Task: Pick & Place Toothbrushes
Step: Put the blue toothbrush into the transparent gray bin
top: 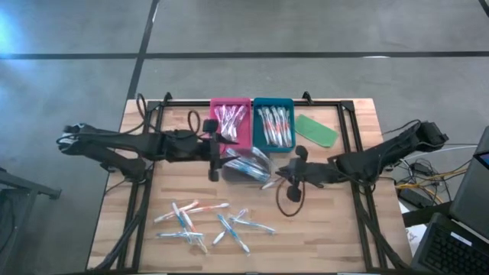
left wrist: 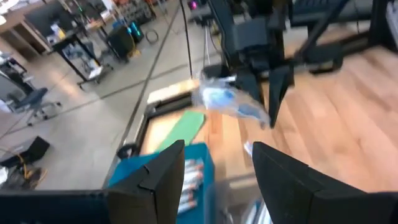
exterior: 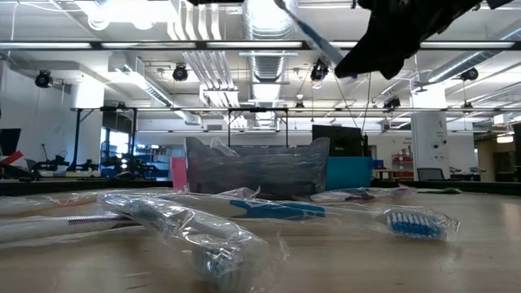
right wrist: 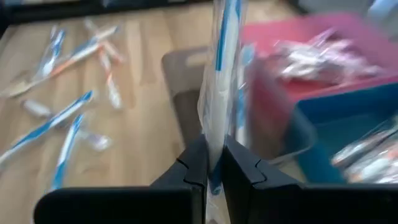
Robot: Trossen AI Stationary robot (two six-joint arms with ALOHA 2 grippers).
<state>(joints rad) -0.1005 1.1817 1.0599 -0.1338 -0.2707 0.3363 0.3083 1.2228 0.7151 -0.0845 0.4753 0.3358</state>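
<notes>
Midway through a sorting job, a pink tray (top: 230, 122) and a teal tray (top: 273, 122) at the far edge of the wooden desk (top: 359, 145) each hold a batch of wrapped toothbrushes, and a clear grey tray (top: 248, 164) just in front of them holds several more. Some eight to ten loose toothbrushes (top: 206, 221) lie scattered across the near half of the desk, blue-handled and orange-handled ones mixed together, so much of the work appears to be left.

The right end effector (right wrist: 211, 163) is clenched on a blue-handled wrapped toothbrush (right wrist: 221, 74), held at a slant above the desk just beside the grey tray. The left end effector (left wrist: 214, 171) stands released, nothing between its fingers, hovering over the trays near the pink one. A flat green piece (top: 316, 129) lies just beside the teal tray, apart from the brushes.

Room is tight in the middle: the two arms face each other across the grey tray, and the held brush hangs close to its rim. The black frame (top: 348, 130) runs along the desk's sides and far edge, hemming the trays in. The near half offers open wood on the right side, though the scattered brushes crowd its left and centre.
</notes>
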